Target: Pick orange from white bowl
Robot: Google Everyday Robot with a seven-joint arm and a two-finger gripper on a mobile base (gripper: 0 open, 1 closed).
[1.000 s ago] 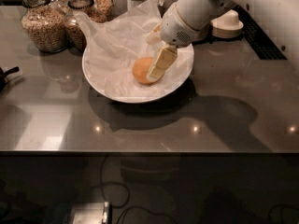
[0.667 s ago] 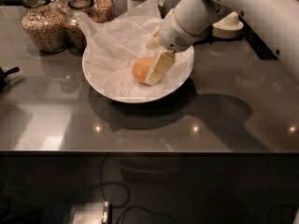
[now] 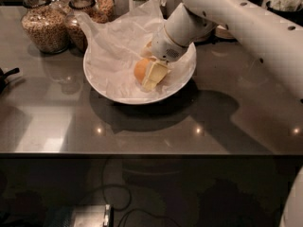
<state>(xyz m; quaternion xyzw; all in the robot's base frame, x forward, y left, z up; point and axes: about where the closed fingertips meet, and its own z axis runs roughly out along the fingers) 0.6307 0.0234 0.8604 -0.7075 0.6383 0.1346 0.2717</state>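
Observation:
The orange lies in the white bowl, which is lined with crinkled white paper and stands on the dark counter. My gripper reaches down into the bowl from the upper right and sits against the orange's right side, covering part of it. The orange rests on the paper, a little right of the bowl's middle. The white arm crosses the top right of the view.
Glass jars of grains stand at the back left, close behind the bowl. A small white dish sits behind the arm at the back right. A dark object pokes in at the left edge. The counter's front edge runs across the middle.
The gripper has shifted slightly left and lower onto the orange. The orange and bowl have stayed in place.

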